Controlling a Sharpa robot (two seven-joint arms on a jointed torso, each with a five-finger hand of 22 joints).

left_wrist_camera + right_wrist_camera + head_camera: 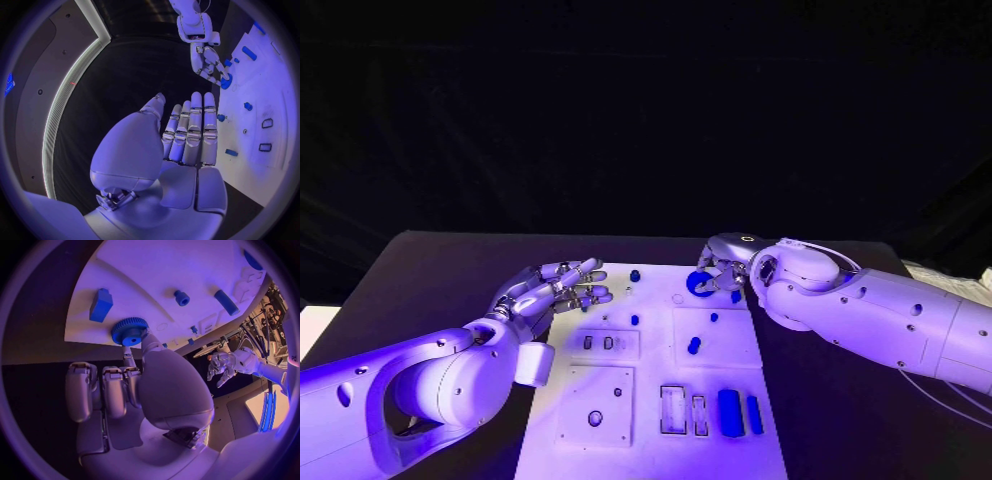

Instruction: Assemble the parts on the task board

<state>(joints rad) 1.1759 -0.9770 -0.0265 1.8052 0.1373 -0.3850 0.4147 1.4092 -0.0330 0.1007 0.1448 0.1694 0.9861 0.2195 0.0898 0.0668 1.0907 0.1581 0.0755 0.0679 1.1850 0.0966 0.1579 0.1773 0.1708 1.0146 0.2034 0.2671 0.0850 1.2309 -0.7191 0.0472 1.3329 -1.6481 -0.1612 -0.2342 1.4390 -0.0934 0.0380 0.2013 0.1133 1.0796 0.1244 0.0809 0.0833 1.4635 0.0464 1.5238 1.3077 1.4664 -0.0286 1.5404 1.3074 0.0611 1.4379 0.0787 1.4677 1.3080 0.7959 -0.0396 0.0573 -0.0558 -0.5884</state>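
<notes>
The white task board [733, 372] lies in the middle of the black table. My right hand [721, 268] is at its far right corner and pinches a blue toothed gear [698, 283] between thumb and a finger; the gear [130, 331] sits low on the board [175, 265]. My left hand [560, 287] hovers over the board's far left edge with its fingers [190, 132] spread and holds nothing. Two blue bars [730, 410] lie at the near right beside two empty slots [674, 410]. Small blue pegs [635, 274] stand along the board's middle.
A blue block [100, 305], a small peg [181, 297] and a blue cylinder [226, 302] lie on the board near the gear. A square plate with a round hole [594, 418] sits at the near left. Black table surrounds the board.
</notes>
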